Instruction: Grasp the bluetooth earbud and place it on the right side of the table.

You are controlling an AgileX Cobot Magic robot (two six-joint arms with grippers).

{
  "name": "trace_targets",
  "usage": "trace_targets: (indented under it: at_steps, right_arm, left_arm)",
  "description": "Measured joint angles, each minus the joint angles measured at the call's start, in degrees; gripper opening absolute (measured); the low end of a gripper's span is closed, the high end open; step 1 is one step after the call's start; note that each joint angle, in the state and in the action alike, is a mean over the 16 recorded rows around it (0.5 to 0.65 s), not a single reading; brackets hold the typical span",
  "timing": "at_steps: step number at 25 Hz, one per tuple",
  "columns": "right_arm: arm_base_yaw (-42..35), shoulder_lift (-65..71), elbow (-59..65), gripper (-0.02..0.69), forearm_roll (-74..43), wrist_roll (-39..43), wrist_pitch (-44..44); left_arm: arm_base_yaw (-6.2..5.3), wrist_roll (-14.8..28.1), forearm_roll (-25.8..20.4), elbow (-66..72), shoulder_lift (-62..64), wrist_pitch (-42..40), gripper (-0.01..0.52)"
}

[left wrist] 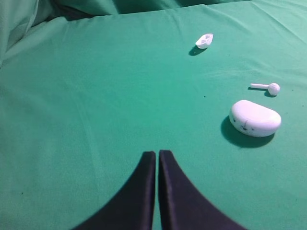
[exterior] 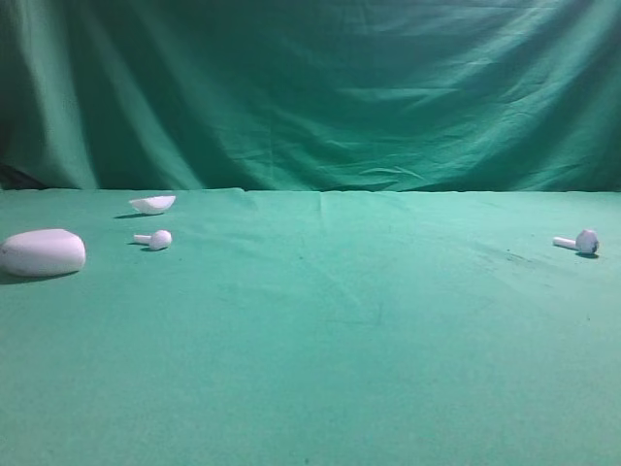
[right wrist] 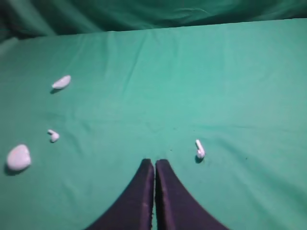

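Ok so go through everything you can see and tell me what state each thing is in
earbud on the right: lying on its side on the cloth, free of both grippers
earbud on the left: lying on its side, untouched
case: closed, resting on the table
shell: lying apart, hollow side up
left gripper: shut, empty
right gripper: shut, empty

Matt green cloth, faintly creased, covers my desk [exterior: 320, 330]; the earbud [exterior: 578, 242], case [exterior: 42, 252] and shell [exterior: 153, 204] look smooth white plastic.
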Motion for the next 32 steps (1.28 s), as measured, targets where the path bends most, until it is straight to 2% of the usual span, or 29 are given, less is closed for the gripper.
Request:
trace_targets:
  at_steps: [10,17,24,32]
  right_arm:
    - [-1.37,-10.57,3.88,0.0,0.54,-7.61,-1.0]
    - [-5.17,-19.15,15.28,0.0,-1.53,-12.25,-12.9]
    - [-8.74,-27.44,31.3,0.0,-1.5,-11.64,-25.67]
    - [-9.68,-30.02,40.82,0.0,-1.0,-10.02,-28.41]
  left_arm:
    - [0.0,0.0,-0.01,0.0,0.0,0.0,0.0]
    - [0.0,0.0,0.0,0.0,0.0,0.0,0.0]
    - [0.0,0.0,0.0,0.0,0.0,0.0,0.0]
    - [0.0,0.0,0.0,0.0,0.0,0.0,0.0]
